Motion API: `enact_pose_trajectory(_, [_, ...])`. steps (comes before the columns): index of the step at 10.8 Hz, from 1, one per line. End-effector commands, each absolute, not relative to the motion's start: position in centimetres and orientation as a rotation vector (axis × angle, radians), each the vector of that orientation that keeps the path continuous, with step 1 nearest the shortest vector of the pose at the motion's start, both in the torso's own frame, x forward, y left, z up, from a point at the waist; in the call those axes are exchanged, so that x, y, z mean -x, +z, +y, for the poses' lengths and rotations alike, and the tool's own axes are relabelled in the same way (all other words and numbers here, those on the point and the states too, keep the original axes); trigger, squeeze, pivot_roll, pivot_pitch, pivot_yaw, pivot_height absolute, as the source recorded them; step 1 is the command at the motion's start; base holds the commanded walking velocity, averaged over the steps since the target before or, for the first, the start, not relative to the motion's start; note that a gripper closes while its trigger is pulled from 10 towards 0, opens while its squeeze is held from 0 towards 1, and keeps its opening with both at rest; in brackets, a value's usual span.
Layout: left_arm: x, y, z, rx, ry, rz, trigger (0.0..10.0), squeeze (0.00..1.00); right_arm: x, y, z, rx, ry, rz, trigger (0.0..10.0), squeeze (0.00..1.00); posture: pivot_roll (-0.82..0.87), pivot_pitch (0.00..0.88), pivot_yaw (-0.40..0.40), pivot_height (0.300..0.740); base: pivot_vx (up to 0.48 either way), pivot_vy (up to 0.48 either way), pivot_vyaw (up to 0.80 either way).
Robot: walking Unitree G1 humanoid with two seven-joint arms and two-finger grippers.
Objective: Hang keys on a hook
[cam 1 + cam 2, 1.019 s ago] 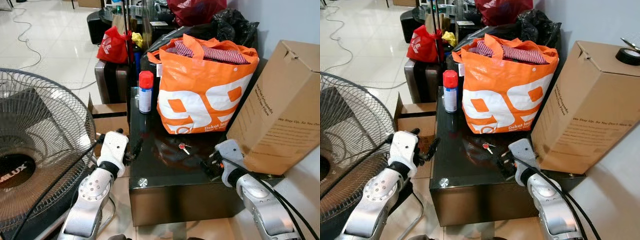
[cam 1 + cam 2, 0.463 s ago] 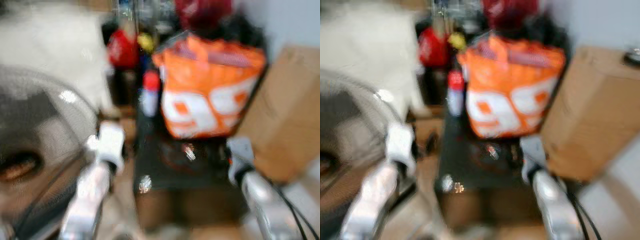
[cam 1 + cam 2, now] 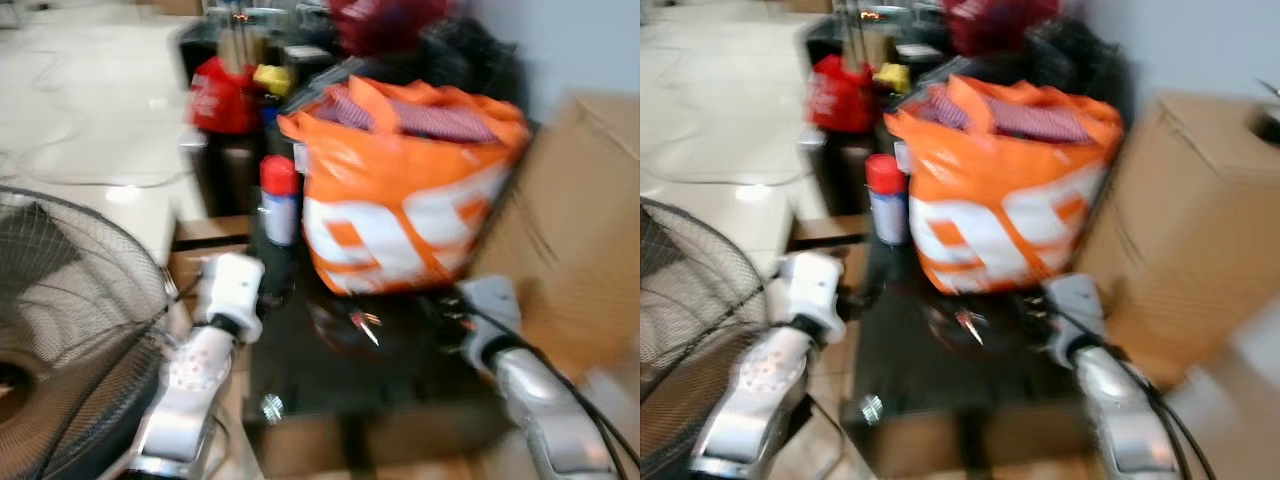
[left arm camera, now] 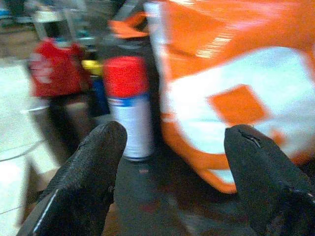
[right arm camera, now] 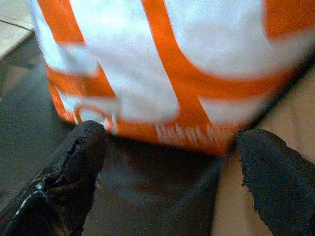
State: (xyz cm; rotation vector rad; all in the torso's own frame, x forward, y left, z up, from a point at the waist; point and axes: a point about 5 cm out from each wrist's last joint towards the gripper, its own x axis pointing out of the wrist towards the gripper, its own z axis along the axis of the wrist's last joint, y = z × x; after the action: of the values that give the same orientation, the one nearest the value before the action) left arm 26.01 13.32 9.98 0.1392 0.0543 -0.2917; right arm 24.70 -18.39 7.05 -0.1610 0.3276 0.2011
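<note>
Two grippers spread wide, holding nothing; left gripper faces the spray can, right gripper faces the base of the orange bag; vs a second ago the whole view has slid and is still blurred, so the camera moved, things on the bench look unmoved; keys lie flat on the dark bench top just in front of the bag, between both arms; too smeared to call their long axis or heading; fan at the robot's left, cardboard box at its right.
</note>
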Motion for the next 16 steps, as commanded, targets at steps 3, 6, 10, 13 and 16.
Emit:
enact_pose_trajectory(3, [-25.9,9.8,14.3,-0.170,-0.255,0.064,10.0,0.00,-25.2,7.4,-18.0,0.198,0.240,0.314,10.0,0.00,-0.05,0.000,-0.037,0.740,0.000,0.000,0.00])
enact_pose_trajectory(6, [-25.7,9.5,14.0,-0.181,-0.297,0.084,10.0,0.00,-25.1,6.9,-18.0,0.236,0.304,0.346,10.0,0.00,-0.06,0.000,-0.034,0.740,0.000,0.000,0.00])
enact_pose_trajectory(10, [-24.8,6.6,14.4,-0.331,-0.458,0.235,10.0,0.00,-25.7,3.5,-15.5,0.166,0.490,0.510,10.0,1.00,-0.05,0.000,-0.041,0.740,0.000,0.000,0.00])
enact_pose_trajectory(13, [-24.9,6.1,14.2,-0.410,-0.625,0.258,10.0,0.00,-27.3,0.8,-14.2,0.144,0.464,0.621,10.0,0.00,-0.03,0.000,-0.045,0.740,0.000,0.000,0.00])
enact_pose_trajectory(16, [-24.5,5.8,13.8,-0.445,-0.718,0.282,10.0,0.00,-28.1,-0.4,-12.8,0.181,0.507,0.680,2.1,0.00,-0.02,0.022,-0.047,0.740,0.000,0.000,0.00])
